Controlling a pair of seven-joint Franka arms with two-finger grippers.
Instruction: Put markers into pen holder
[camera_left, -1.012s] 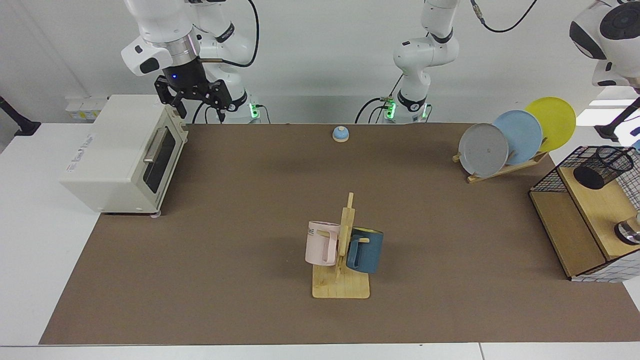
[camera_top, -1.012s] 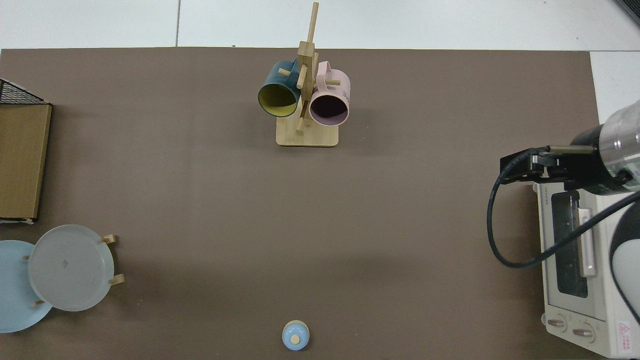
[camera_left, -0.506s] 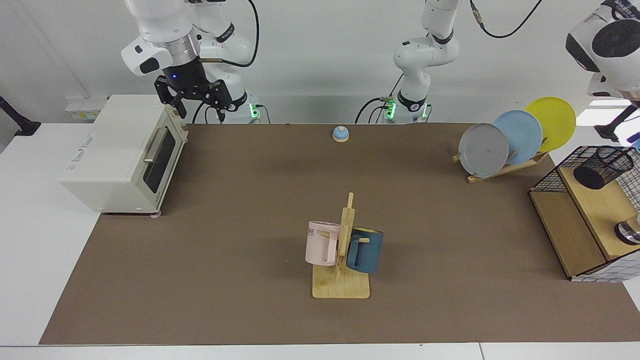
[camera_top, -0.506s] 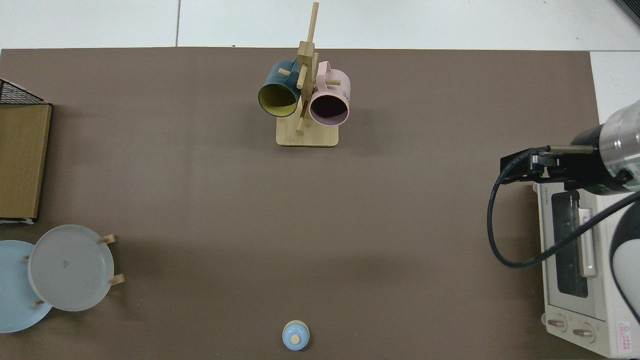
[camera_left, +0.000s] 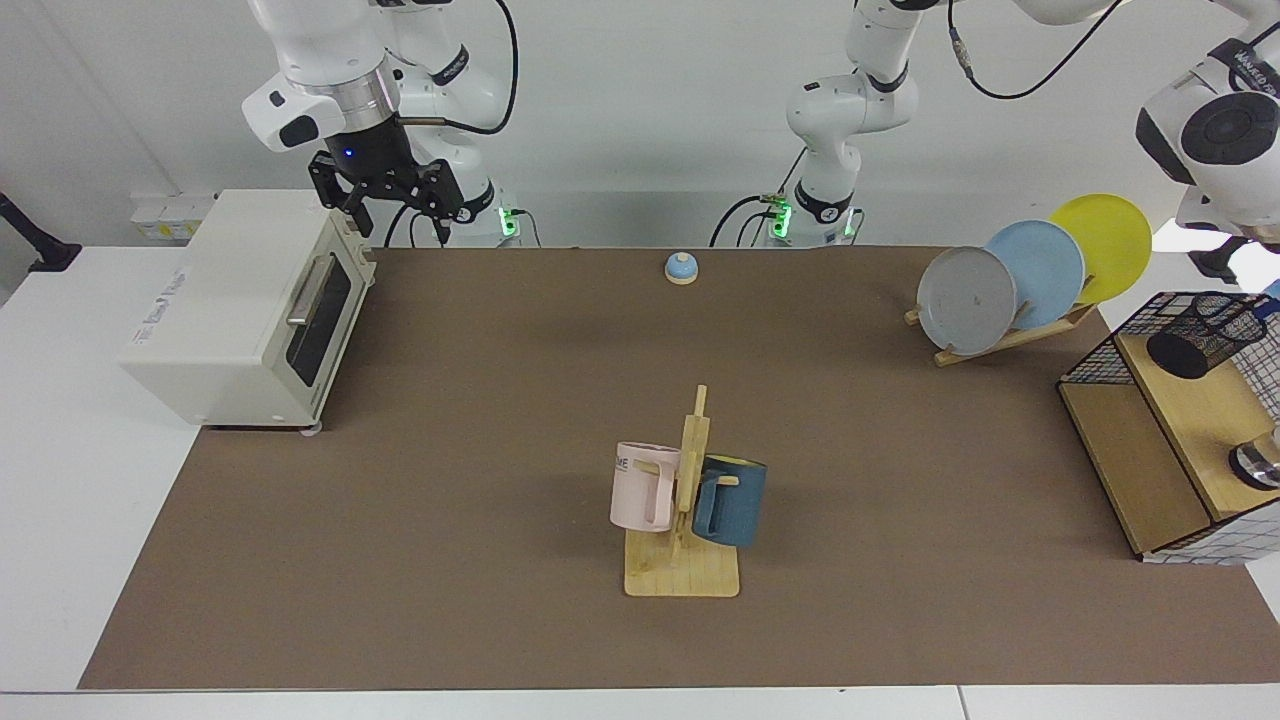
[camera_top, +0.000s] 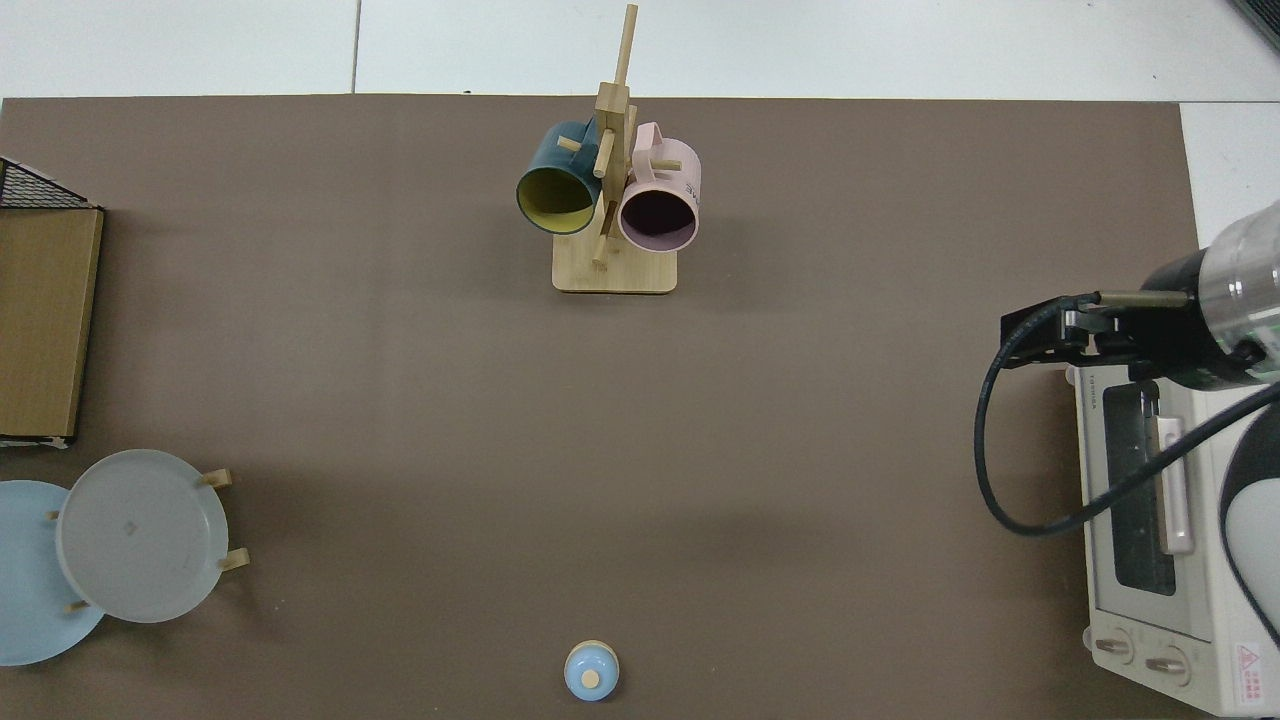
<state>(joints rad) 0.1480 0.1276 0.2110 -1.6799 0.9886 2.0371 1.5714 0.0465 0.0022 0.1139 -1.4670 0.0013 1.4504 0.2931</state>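
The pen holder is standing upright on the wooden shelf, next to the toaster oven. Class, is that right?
Not quite. The pen holder does stand upright on the wooden shelf, but the facing view shows it at the opposite end of the table from the toaster oven, near the plates.

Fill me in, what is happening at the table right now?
The left arm reaches off the facing view's right edge above the pen holder, which sits on a wooden shelf; its pincer is out of view but a bit of the blue marker shows by the pen holder. The right pincer hangs open over the toaster oven's top corner, holding nothing; that arm waits.
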